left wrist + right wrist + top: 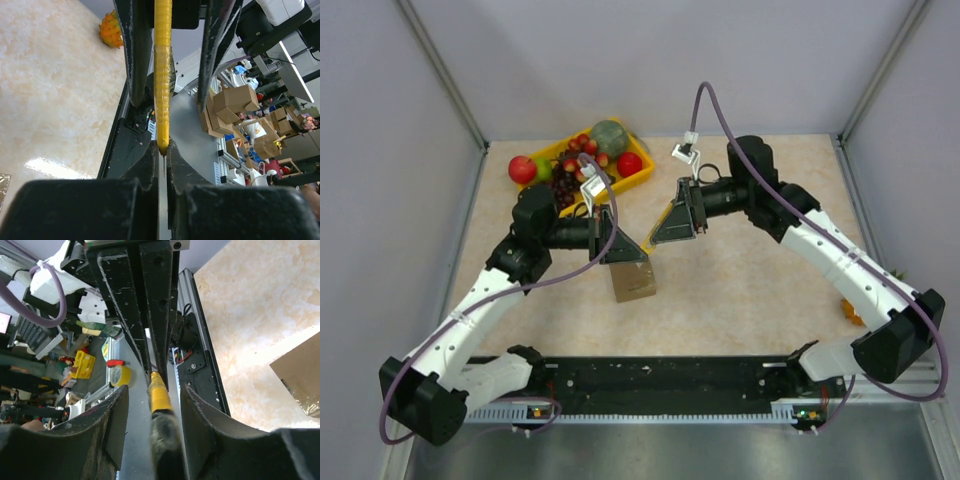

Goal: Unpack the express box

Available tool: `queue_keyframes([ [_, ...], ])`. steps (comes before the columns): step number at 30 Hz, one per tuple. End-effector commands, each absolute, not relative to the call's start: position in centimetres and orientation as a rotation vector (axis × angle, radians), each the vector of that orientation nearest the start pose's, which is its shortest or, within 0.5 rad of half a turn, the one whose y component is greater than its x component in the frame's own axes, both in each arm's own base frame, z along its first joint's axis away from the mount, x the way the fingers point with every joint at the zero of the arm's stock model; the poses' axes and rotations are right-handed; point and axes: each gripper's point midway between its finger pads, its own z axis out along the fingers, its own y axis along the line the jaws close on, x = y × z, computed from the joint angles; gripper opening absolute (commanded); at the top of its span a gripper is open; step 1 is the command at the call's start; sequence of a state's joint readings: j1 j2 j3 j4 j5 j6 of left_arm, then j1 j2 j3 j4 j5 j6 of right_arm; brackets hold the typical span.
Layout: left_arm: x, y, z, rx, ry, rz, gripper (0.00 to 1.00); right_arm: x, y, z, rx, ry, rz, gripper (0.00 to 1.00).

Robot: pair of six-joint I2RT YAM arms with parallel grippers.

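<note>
The express box [633,282], small and of brown cardboard, lies on the table below both grippers; its corner also shows in the right wrist view [300,377]. Above it, my left gripper [628,245] [162,150] is shut on the thin tip of a slim yellow stick-like object [162,75] [159,392]. My right gripper [670,228] [152,405] faces it from the other side. Its fingers [135,50] stand on either side of the object's dark far end, with a gap on each side, so it is open around it.
A yellow tray [638,178] of fruit stands at the back left. An orange spiky fruit [850,312] [111,29] lies near the right arm's base. Cage posts and grey walls bound the table; the black base rail [660,378] runs along the near edge.
</note>
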State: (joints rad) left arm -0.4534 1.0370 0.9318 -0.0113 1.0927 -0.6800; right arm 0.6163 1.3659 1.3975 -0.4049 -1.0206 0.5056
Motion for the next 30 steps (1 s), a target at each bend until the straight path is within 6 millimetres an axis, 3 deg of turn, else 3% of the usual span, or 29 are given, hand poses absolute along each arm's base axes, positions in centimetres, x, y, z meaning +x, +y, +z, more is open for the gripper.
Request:
queue_keyframes([
  [1,15.6,-26.6,34.3,0.831,1.726,-1.701,0.0,18.0,32.8,37.0,-0.942,1.88,1.656,0.43],
  [14,16.1,-26.6,32.4,0.817,1.804,-1.677,0.0,17.6,32.8,37.9,-0.984,1.838,1.674,0.42],
  [19,16.4,-26.8,32.6,0.817,1.8,-1.675,0.0,17.3,32.8,37.5,-1.013,1.838,1.697,0.34],
  [30,16.8,-26.8,32.9,0.826,1.8,-1.65,0.0,16.2,32.5,35.5,-1.105,1.89,1.703,0.4],
])
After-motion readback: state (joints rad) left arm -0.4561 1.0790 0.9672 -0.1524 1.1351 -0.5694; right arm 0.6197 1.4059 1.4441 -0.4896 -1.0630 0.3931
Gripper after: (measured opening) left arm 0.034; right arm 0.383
